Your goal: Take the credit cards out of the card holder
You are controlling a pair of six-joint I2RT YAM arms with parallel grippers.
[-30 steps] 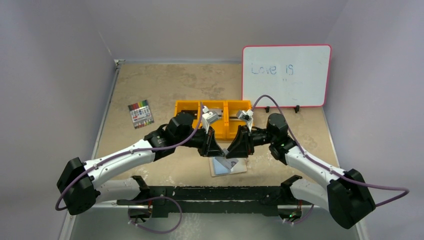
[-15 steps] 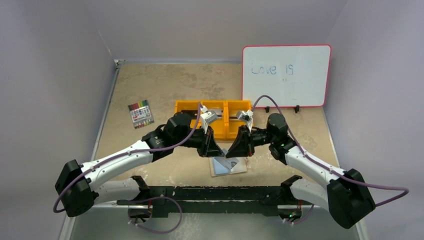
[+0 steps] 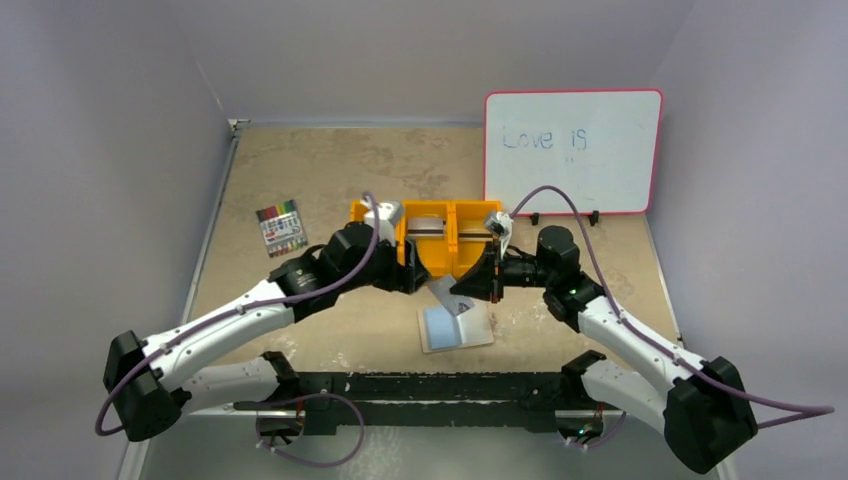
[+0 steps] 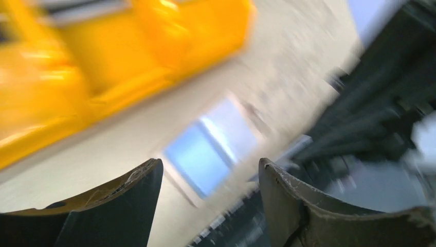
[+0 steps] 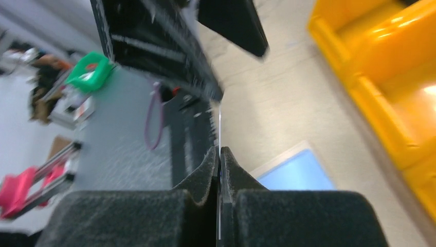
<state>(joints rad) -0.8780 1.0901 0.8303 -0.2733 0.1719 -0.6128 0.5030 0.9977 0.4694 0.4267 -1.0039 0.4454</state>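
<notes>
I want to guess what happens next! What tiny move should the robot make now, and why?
Probably the right gripper should carry its card towards the yellow tray, away from the card holder. It is shut on the thin card, high over the open blue holder, and the left gripper is open, holding nothing.

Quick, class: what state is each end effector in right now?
Left end effector: open, empty.
Right end effector: closed on a credit card.
</notes>
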